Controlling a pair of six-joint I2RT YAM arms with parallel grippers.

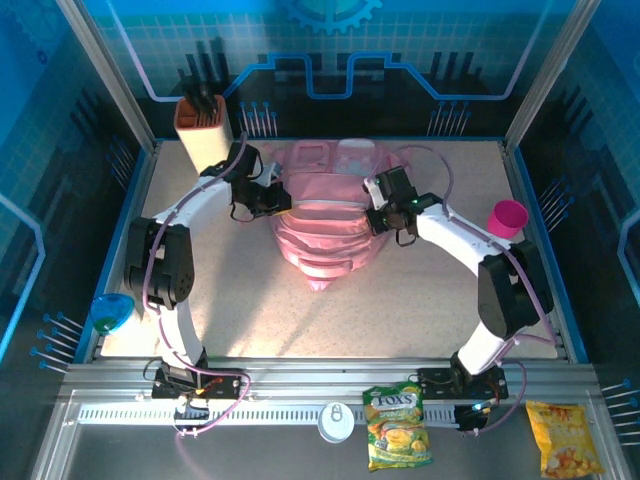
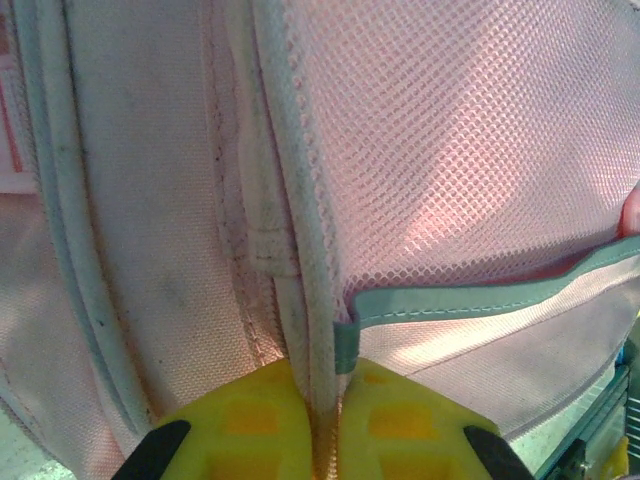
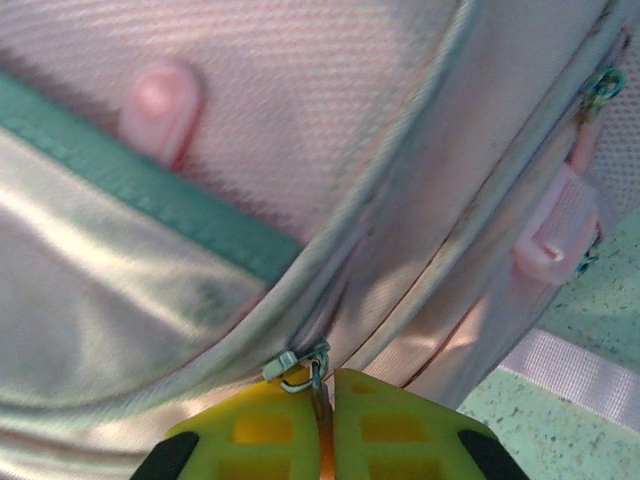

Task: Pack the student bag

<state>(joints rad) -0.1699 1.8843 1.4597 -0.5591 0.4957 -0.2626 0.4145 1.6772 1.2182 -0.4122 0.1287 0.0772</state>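
At student bag (image 1: 320, 240) flanks, arms (image 1: 190, 207) bent inward; left fingers (image 2: 240, 420), right fingers (image 3: 400, 425) clamped.

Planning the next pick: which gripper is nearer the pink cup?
Right. The right gripper pinches the pink backpack on its cup-side edge; the left gripper pinches the opposite edge, farther from the pink cup.
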